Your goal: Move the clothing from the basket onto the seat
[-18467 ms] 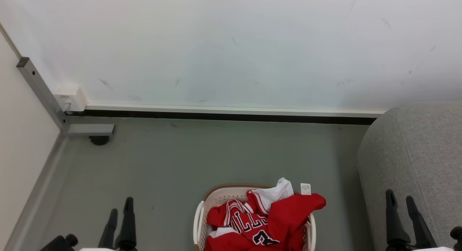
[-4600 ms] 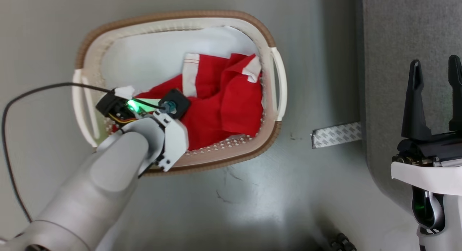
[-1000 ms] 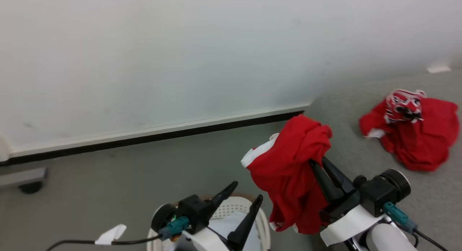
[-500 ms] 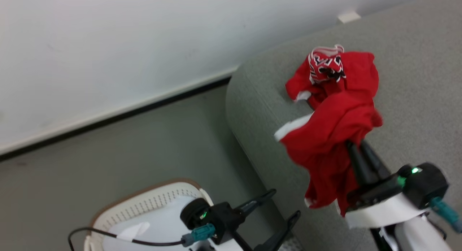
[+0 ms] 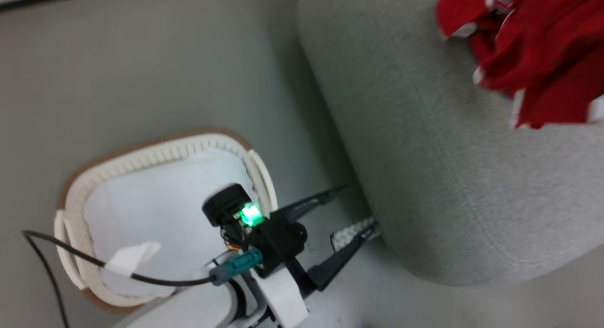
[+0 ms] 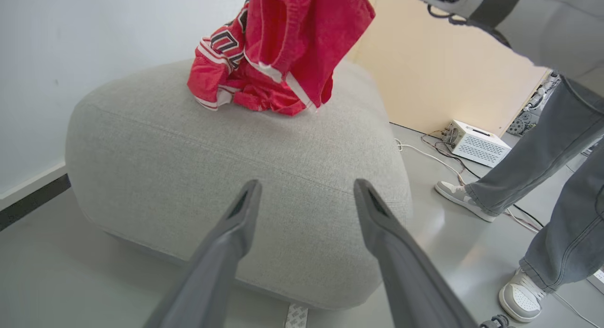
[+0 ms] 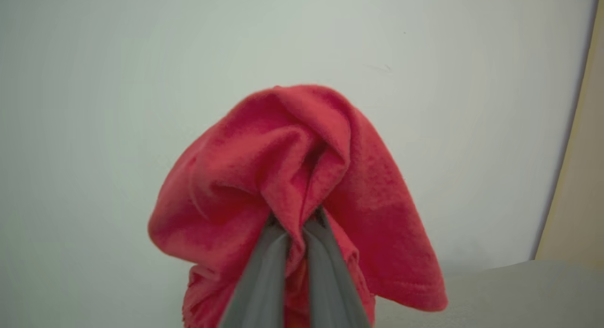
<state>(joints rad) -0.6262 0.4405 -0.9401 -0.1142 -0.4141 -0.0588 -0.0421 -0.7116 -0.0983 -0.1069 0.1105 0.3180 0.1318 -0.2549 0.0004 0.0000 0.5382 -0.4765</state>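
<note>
Right gripper (image 7: 296, 218) is pinching a fold of the bright red soft garment (image 7: 292, 153), fingers pressed together on it. In the left wrist view that piece is hanging over the top of the large light-grey upholstered sofa (image 6: 212, 144), just at 3 o'clock of the red lettered jersey (image 6: 222, 59) already lying there; can't tell if its hem is touching. Left gripper (image 6: 306, 184) is hanging spread and empty, in the head view pointing toward 2 o'clock beside the cream perforated laundry basket (image 5: 155, 146), which is showing a white flat pad (image 5: 155, 191), so I'm judging this as the last piece. Risks: cloth is bunching around the fingertips, so it may be snagging on release and getting dragged off. The pile is sitting near the rounded edge, so a drop there could slide to the floor. A person's legs (image 6: 542, 144) are standing close at 3 o'clock.
</note>
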